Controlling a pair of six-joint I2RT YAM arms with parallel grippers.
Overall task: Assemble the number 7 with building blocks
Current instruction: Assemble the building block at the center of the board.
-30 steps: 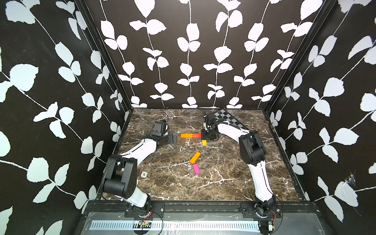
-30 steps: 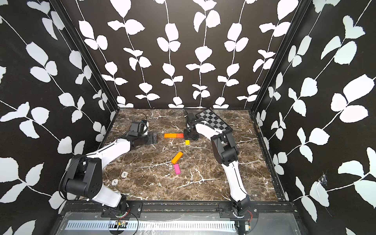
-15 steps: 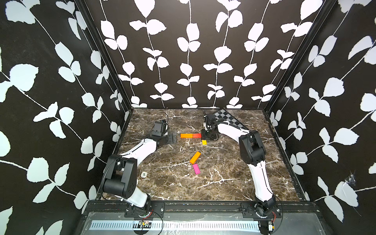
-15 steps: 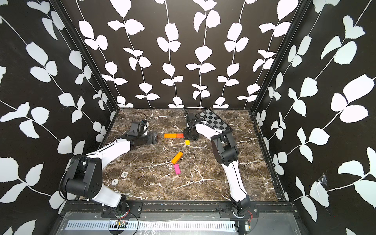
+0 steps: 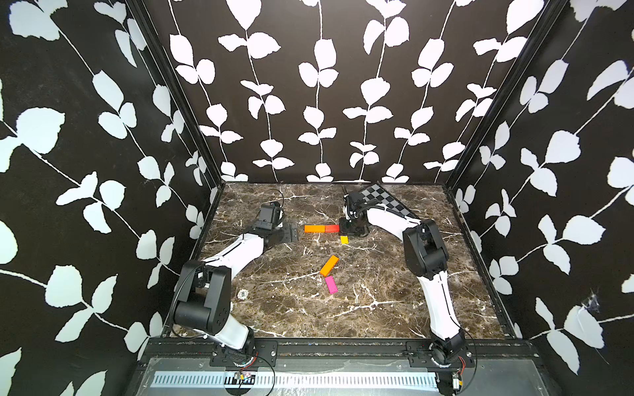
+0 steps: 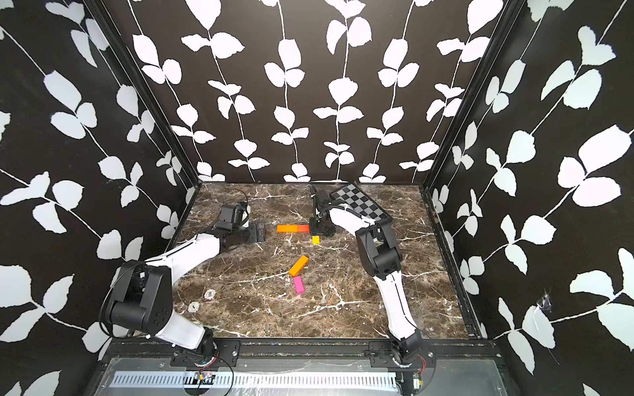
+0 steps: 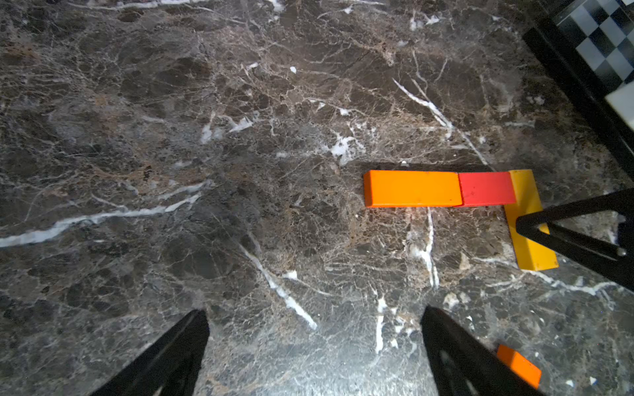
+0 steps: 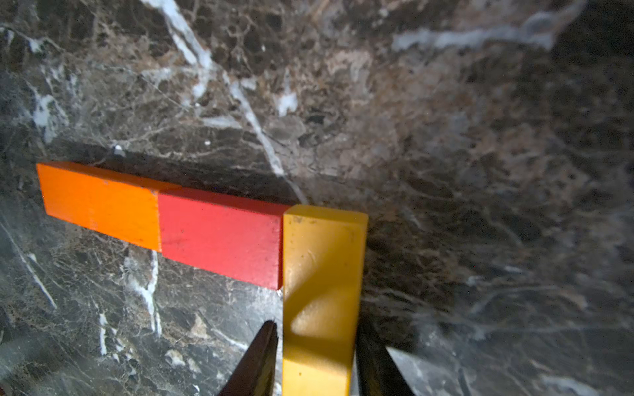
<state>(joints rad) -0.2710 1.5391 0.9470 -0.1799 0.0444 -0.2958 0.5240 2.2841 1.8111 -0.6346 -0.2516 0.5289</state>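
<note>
An orange block and a red-orange block lie end to end as a bar at the back of the marble table, in both top views. A yellow block lies flat at a right angle against the red one's free end. My right gripper is shut on the yellow block, its fingers hugging the two long sides. My left gripper stands open over bare marble, just left of the orange block. A second orange block and a pink block lie loose mid-table.
A black-and-grey checkered board lies at the back right, behind the right arm. A small round fitting sits in the marble table near the left arm's base. Patterned walls close in three sides.
</note>
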